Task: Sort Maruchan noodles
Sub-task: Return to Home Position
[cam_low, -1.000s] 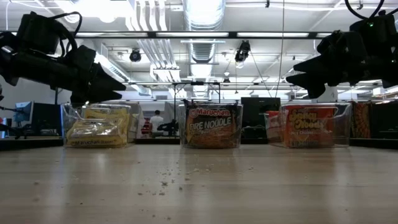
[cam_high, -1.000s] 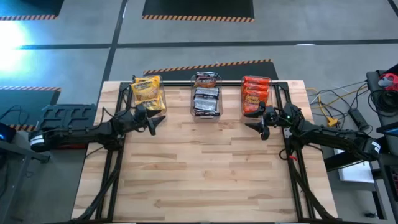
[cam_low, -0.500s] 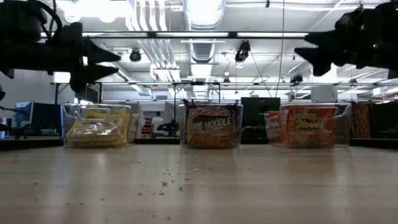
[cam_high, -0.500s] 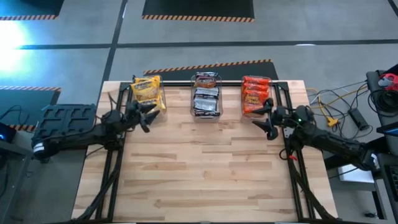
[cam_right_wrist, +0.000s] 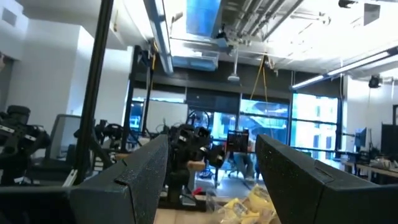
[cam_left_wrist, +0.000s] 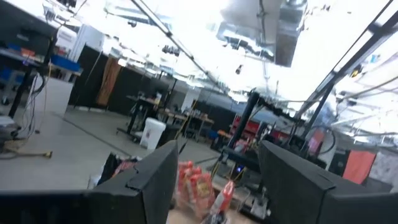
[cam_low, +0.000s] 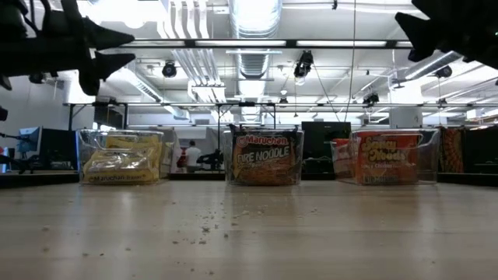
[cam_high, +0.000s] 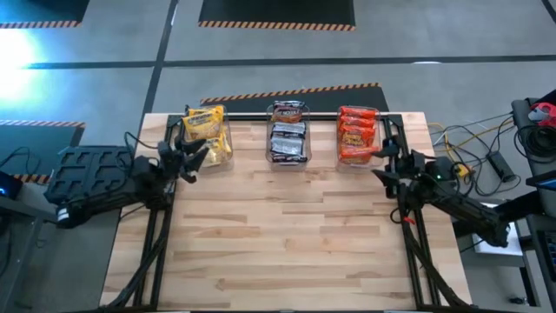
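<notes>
Wood planks make your worktop, with crumbs on it and a big bright room behind. Maruchan noodles sit in three clear bins at the top middle of the frame: yellow, dark, red. Each row runs top to bottom. Left jaws and right jaws hang near the end bins, partly open, holding nothing.

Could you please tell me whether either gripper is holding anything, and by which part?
Nothing is held. The left gripper and the right gripper both hang above the table with jaws open and empty.
</notes>
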Robot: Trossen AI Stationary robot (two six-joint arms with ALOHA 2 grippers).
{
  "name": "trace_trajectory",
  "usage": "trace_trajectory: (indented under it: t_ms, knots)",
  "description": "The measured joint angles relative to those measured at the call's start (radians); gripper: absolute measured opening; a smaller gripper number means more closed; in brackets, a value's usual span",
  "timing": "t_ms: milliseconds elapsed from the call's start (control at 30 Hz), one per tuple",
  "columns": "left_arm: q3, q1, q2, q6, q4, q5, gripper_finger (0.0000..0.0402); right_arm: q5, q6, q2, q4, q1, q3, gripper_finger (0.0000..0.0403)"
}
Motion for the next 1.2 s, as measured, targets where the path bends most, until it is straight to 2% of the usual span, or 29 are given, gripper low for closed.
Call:
trace_trajectory:
  t_ms: [400, 667, 1200]
  knots:
    - [-0.004, 0.0, -0.102, 0.0, -0.001, 0.0, 0.0206, 0.0, 0.0, -0.07, -0.002, 0.0, 0.0, 0.0233]
    - [-0.008, 0.0, -0.105, 0.0, -0.004, 0.0, 0.0206, 0.001, 0.0, -0.07, -0.002, 0.0, 0.0, 0.0233]
    - [-0.006, 0.0, -0.1, 0.0, -0.006, 0.0, 0.0206, 0.002, 0.0, 0.006, -0.003, 0.0, 0.0, 0.0233]
